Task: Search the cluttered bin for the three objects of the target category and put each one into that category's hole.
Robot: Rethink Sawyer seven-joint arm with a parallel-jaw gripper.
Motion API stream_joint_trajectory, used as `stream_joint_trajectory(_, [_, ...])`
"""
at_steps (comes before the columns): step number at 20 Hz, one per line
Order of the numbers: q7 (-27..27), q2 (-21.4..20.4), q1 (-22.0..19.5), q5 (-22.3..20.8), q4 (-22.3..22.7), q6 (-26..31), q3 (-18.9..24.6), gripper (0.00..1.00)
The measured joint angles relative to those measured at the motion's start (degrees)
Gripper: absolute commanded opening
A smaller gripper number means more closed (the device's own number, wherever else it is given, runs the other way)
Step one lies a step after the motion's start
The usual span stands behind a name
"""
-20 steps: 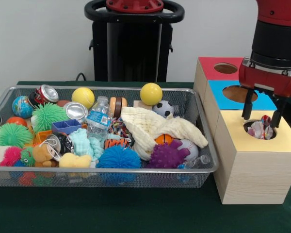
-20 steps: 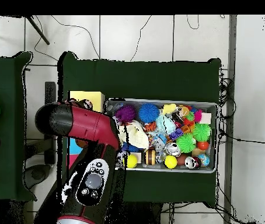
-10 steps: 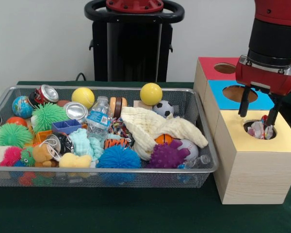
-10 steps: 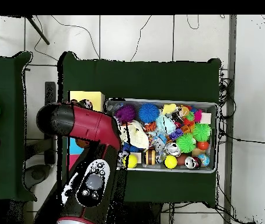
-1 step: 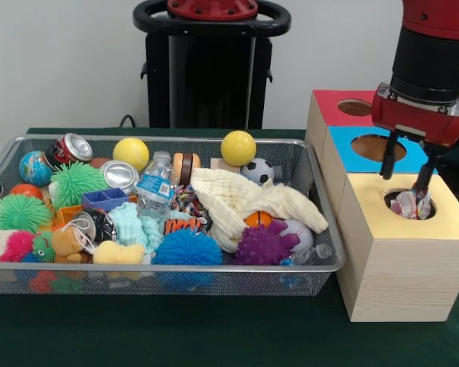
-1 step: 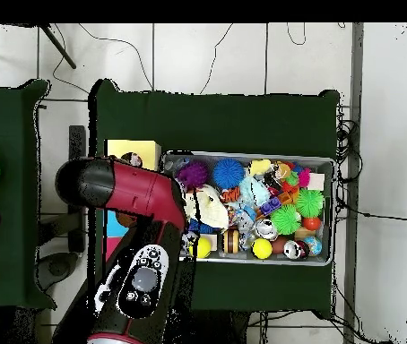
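Wire bin [image 5: 321, 264] heaped with toys; gripper [image 5: 406, 174] over yellow box [image 5: 402, 264] hole, jaws apart, crumpled object [image 5: 408, 204] inside.

I count 3 wooden boxes w/ holes: red [image 5: 338, 108], blue [image 5: 375, 149], yellow [image 5: 404, 245]. 1 wire bin [image 5: 161, 277]. Inside it, 2 yellow balls [image 5: 131, 152] [image 5: 238, 147], 2 crushed cans [image 5: 70, 147] [image 5: 120, 175], 1 water bottle [image 5: 154, 187], 1 soccer ball [image 5: 257, 170], 1 globe ball [image 5: 35, 167], 1 cream cloth [image 5: 245, 200]. Spiky balls: 2 green [image 5: 76, 182] [image 5: 17, 212], 1 blue [image 5: 187, 248], 1 purple [image 5: 265, 246]. 1 baseball [image 5: 297, 232]. Rest of the pile too tangled to count.
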Motion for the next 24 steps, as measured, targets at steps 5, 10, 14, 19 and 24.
stream_joint_trajectory(5, [0.0, -0.1, 0.0, 0.0, -0.1, 0.2, 0.0, 0.00])
stream_joint_trajectory(10, [0.0, -0.1, 0.0, 0.0, -0.2, 0.2, 0.0, 0.00])
stream_joint_trajectory(14, [0.0, -0.1, 0.0, 0.0, -0.4, 0.2, 0.0, 0.00])
stream_joint_trajectory(19, [0.0, 0.0, 0.0, 0.0, -1.2, 0.2, 0.0, 0.00])
stream_joint_trajectory(24, [0.0, 0.1, 0.0, 0.0, -3.0, 0.2, 0.0, 0.00])
